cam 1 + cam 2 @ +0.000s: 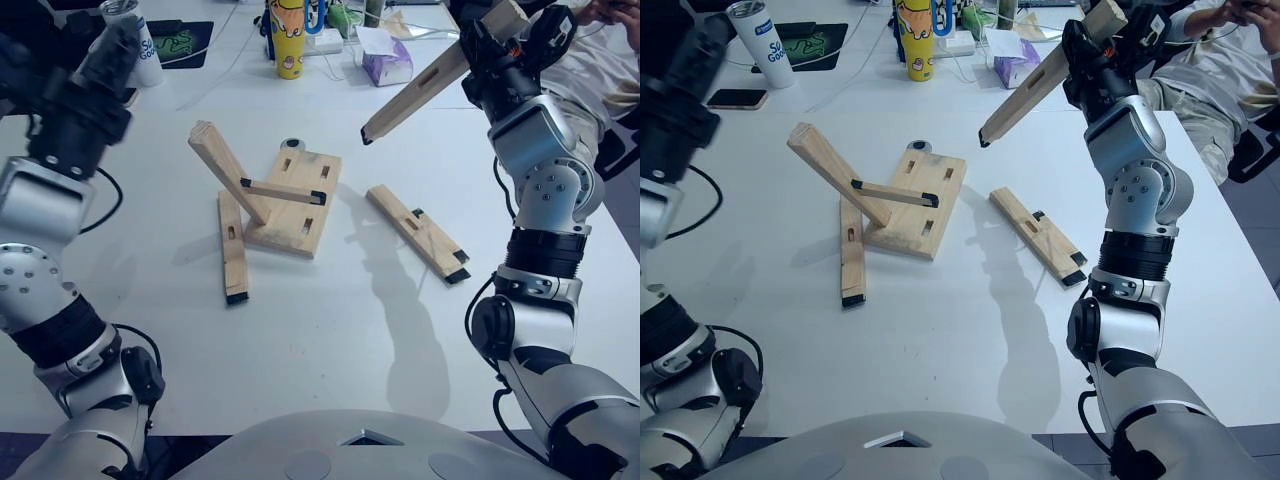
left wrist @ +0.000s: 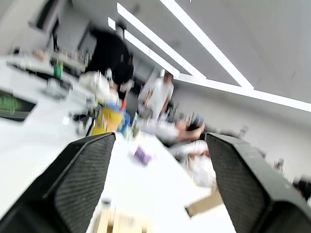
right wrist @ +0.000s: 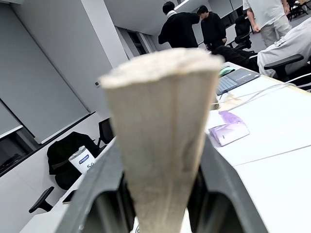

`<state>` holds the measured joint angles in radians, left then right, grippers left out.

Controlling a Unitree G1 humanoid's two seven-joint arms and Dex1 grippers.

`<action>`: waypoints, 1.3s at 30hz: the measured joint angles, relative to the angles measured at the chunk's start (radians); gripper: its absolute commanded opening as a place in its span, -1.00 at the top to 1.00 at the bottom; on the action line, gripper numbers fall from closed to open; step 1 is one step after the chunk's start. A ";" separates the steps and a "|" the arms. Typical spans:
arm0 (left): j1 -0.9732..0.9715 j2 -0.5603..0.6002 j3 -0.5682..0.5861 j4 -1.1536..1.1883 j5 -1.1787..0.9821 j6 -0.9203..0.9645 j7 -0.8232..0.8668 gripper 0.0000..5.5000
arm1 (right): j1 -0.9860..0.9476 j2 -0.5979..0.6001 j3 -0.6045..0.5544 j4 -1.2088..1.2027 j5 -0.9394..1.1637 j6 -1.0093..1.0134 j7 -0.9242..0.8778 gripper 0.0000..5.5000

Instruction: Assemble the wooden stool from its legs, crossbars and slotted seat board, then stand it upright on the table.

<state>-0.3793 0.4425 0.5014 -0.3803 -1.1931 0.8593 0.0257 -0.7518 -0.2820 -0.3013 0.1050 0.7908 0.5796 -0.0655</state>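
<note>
Right gripper (image 1: 488, 52) is up over the table's (image 1: 300, 340) far right part, fingers pinching a wooden leg (image 1: 415, 95) near its top end. That leg slants down toward table centre, black-capped tip in the air, clear of everything. The right wrist view shows both fingers pressed on the leg's sides. Left gripper (image 2: 160, 189) is raised over the far left edge, fingers spread wide, nothing between them. Seat board (image 1: 295, 205) lies flat mid-table, a bit toward the far edge, slots facing up. A second leg (image 1: 225, 165) stands tilted on the board's left side, upper end leaning to the far left. A crossbar (image 1: 283, 191) juts from that leg's side over the board, black tips on both ends. A third leg (image 1: 233, 245) lies flat, touching the board's left edge, black cap toward the near edge. A fourth leg (image 1: 418, 232) lies flat right of the board, apart from it, cap toward the near right. Along the far edge: white tumbler (image 1: 140, 40), yellow cup (image 1: 288, 40), purple tissue pack (image 1: 387, 65).
</note>
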 measured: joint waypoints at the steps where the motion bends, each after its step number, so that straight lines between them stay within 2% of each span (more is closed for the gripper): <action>1: 0.022 0.013 -0.023 -0.013 0.019 0.013 0.003 -0.25 | 0.001 0.003 -0.004 -0.004 -0.001 0.001 0.000 0.63; 8: 0.074 0.045 -0.108 -0.050 0.079 0.047 0.016 -0.25 | 0.008 0.015 -0.006 -0.016 -0.017 0.018 0.005 0.63; 17: 0.096 0.045 -0.144 -0.082 0.100 0.049 0.018 -0.25 | 0.008 0.026 -0.009 -0.018 -0.031 0.028 0.013 0.63; 24: 0.131 0.053 -0.222 -0.089 0.217 0.048 0.008 -0.25 | 0.012 0.034 -0.016 -0.037 -0.038 0.033 0.013 0.63; 39: 0.046 -0.065 -0.286 -0.079 0.325 0.014 0.050 0.52 | 0.036 0.075 -0.010 -0.076 -0.060 0.037 0.013 0.63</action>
<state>-0.3330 0.3777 0.2149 -0.4589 -0.8677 0.8730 0.0753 -0.7156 -0.2072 -0.3116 0.0285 0.7308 0.6166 -0.0524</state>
